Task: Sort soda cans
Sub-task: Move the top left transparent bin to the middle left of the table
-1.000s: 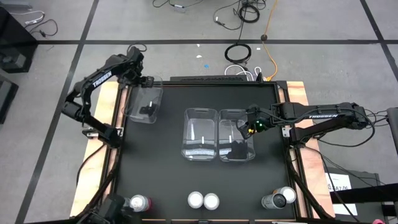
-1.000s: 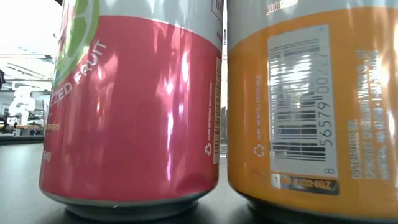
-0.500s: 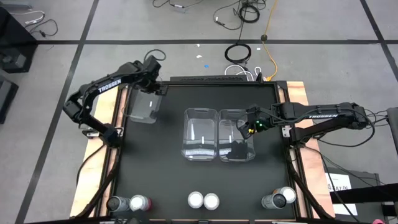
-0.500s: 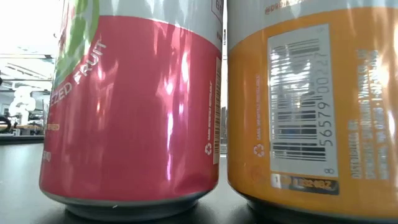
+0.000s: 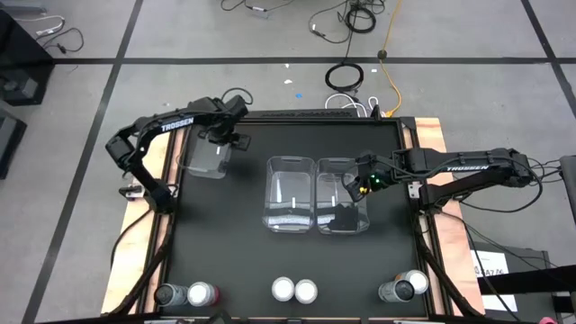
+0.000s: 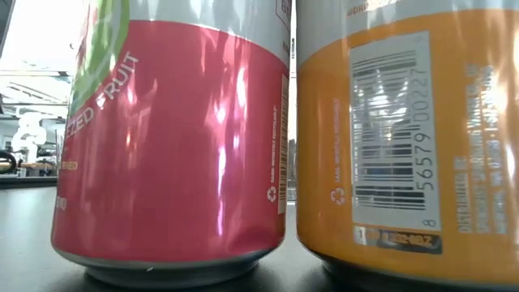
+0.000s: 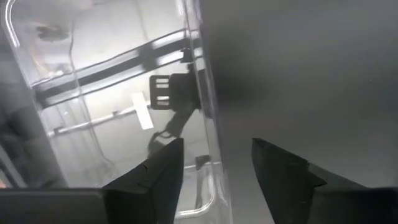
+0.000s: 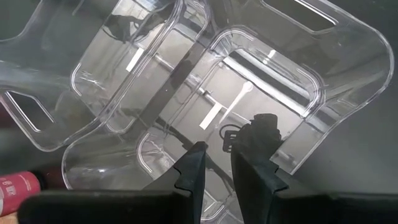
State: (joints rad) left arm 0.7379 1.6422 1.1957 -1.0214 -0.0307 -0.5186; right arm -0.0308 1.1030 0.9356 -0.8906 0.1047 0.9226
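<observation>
Six soda cans stand upright along the table's near edge in the high view. A silvery one [image 5: 166, 294] and a pink-red one [image 5: 200, 294] are at the left, two [image 5: 294, 290] in the middle, two [image 5: 404, 289] at the right. The low view is filled by the middle pair, pink can [image 6: 170, 146] and orange can [image 6: 405, 138]. My left gripper [image 5: 229, 135] [image 7: 214, 171] is open over the right wall of the left clear bin [image 5: 206, 153], one finger to each side. My right gripper [image 5: 360, 180] [image 8: 217, 162] hovers over the right middle bin [image 5: 342, 193], open by a narrow gap.
Two clear bins stand side by side mid-table, the left one [image 5: 290, 192] beside the right one, and a third sits near the far-left corner. The black mat [image 5: 225, 252] between the bins and the can row is bare. A pink-red can [image 8: 18, 186] shows in the right wrist view.
My left gripper has swung from beyond the left bin's far edge toward the table's right, then toward the near side. It now stands over that bin's right wall. The bins and cans have stayed in place.
</observation>
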